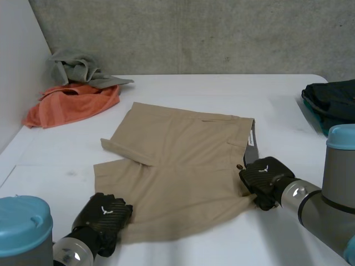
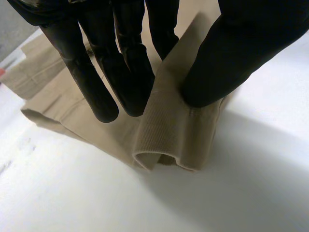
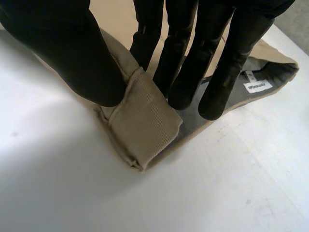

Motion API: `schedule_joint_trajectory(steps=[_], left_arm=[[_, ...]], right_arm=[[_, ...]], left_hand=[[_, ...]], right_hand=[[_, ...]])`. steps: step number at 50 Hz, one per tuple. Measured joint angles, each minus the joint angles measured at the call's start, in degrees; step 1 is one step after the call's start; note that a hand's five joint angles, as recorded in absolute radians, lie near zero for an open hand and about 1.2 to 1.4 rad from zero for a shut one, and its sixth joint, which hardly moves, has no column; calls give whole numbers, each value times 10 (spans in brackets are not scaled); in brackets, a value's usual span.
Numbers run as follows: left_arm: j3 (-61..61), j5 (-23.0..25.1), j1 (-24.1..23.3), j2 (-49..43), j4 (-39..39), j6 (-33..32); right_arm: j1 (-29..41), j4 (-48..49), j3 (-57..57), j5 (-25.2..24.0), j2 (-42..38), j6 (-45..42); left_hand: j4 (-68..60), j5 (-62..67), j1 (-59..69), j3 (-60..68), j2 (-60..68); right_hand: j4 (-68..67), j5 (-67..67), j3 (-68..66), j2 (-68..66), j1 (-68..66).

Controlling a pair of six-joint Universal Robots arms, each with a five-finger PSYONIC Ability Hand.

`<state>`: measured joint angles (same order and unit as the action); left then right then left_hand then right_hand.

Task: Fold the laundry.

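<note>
The khaki shorts [image 1: 183, 166] lie between both hands (left hand [image 1: 105, 219] pinching the hem corner, right hand [image 1: 266, 178] pinching the waistband corner).

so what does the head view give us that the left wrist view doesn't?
Head view adds the right hand at the waistband corner, an orange cloth, a grey cloth and dark clothes. Left wrist view adds the pinch: fingers and thumb closed on a hem corner. Both show the tan shorts, the left hand and the white table.
</note>
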<state>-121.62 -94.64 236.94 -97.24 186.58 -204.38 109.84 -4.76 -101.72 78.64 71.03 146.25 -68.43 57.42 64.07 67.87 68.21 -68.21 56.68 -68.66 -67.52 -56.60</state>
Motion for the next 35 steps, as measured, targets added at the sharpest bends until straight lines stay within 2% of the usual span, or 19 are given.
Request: schedule_joint_trajectory(steps=[5,7,12,15,19,25,29,35], left_arm=[[0,-3,-19,26,-51,-28],[1,0,-31,37,-112,-50],[23,8,-48,47,-209,-79],[55,9,-51,45,-212,-86],[112,8,-49,25,-169,-92],[212,-3,-35,-46,-55,-113],[304,-15,-18,-136,44,-161],[429,-21,5,-263,150,-241]], right_arm=[[0,-69,-11,-3,32,-38],[-1,-128,-20,-5,51,-81],[-1,-218,-29,-9,75,-162],[1,-224,-19,-10,80,-181],[1,-187,8,-10,76,-161],[5,-104,67,-8,32,-102],[8,-20,122,16,-23,-77],[10,111,199,68,-109,-83]], left_hand=[[-2,4,0,1,1],[-2,5,0,1,1],[-2,5,0,1,2],[-2,5,1,1,2],[-2,5,5,2,3],[-2,5,5,3,3],[-2,5,5,3,3],[-2,5,5,3,3]], right_hand=[[0,0,0,0,0],[0,0,0,0,0],[0,0,0,0,0],[0,0,0,0,1],[0,0,0,0,0],[0,0,0,0,0],[0,0,0,0,0],[0,0,0,0,0]])
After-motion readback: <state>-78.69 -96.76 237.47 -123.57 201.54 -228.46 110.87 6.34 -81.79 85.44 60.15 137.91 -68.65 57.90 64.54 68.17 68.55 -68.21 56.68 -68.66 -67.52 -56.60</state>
